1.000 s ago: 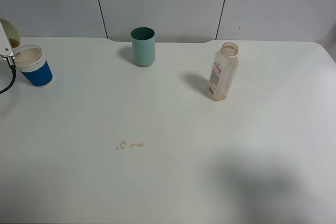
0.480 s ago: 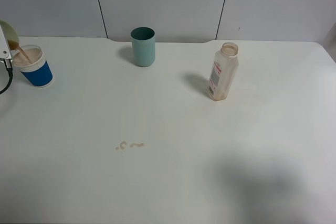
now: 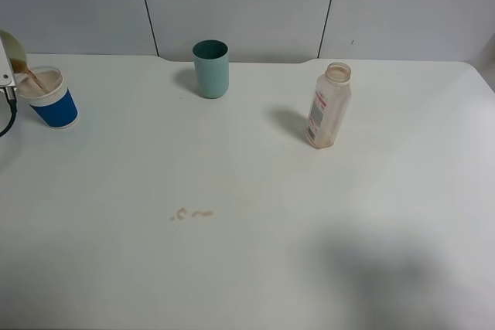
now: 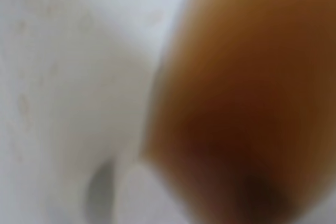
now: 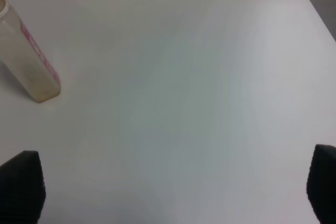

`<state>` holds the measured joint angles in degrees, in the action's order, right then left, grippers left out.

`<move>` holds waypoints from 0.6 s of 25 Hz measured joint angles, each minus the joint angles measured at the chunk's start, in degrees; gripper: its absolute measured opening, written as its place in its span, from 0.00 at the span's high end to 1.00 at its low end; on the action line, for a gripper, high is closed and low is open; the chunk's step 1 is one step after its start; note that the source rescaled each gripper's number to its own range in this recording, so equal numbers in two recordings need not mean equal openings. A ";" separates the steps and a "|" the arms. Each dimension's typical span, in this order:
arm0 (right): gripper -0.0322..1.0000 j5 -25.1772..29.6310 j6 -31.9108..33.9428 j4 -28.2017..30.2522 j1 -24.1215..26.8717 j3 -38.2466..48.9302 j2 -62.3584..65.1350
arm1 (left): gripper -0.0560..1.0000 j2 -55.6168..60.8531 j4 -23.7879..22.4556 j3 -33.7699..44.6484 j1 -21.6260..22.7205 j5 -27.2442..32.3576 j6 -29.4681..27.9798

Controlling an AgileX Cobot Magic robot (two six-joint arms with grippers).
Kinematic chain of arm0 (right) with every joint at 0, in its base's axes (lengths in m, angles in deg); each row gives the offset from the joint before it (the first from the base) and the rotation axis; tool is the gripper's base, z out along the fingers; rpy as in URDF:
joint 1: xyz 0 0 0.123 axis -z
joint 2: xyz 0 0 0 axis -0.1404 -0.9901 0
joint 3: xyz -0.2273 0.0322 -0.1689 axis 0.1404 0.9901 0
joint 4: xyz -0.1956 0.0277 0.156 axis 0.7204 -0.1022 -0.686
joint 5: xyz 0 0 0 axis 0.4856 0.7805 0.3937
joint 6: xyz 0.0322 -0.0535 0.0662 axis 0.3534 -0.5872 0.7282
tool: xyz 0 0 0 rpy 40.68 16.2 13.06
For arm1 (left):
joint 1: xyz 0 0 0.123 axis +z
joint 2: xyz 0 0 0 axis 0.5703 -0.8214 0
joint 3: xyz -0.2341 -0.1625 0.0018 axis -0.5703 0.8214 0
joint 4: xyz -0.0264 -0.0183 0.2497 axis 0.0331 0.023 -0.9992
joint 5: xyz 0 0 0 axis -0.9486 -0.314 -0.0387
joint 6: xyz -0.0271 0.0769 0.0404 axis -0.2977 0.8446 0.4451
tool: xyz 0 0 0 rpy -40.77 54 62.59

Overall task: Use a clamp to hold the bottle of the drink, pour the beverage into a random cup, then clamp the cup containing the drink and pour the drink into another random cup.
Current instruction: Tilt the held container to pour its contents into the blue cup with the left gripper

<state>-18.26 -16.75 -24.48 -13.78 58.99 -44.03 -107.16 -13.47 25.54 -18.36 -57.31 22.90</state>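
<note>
At the far left edge, my left gripper (image 3: pixel 5 75) is mostly cut off from view and holds a pale cup (image 3: pixel 11 45) tilted over a blue paper cup (image 3: pixel 54 107). A thin brown stream (image 3: pixel 32 78) runs from the pale cup into the blue one. The left wrist view is a blur of brown drink (image 4: pixel 247 98) against the cup's white inside (image 4: pixel 73 77). The nearly empty, uncapped bottle (image 3: pixel 329 106) stands at the right centre and also shows in the right wrist view (image 5: pixel 29 56). My right gripper (image 5: pixel 173 192) is open and empty, away from the bottle.
A teal cup (image 3: pixel 210 69) stands upright at the back centre. A few small brown drops (image 3: pixel 190 213) lie on the white table (image 3: pixel 309 229) in front of the middle. A grey panelled wall runs behind the table.
The pale cup has tilted a little further, and a brown stream now runs into the blue cup. The bottle, the teal cup and the right arm have not moved.
</note>
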 joint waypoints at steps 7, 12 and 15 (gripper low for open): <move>0.00 0.00 0.00 0.00 0.00 0.00 0.00 | 0.94 0.00 0.00 -1.61 0.00 0.38 0.98; 0.00 0.00 0.00 0.00 0.00 0.00 0.00 | 0.94 0.00 0.00 -1.62 0.00 0.61 2.50; 0.00 0.00 0.00 0.00 0.00 0.00 0.00 | 0.94 0.00 0.00 -1.68 0.00 0.61 3.31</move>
<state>-18.26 -16.75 -24.48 -13.78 58.99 -44.03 -107.16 -13.47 23.86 -18.36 -56.71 26.22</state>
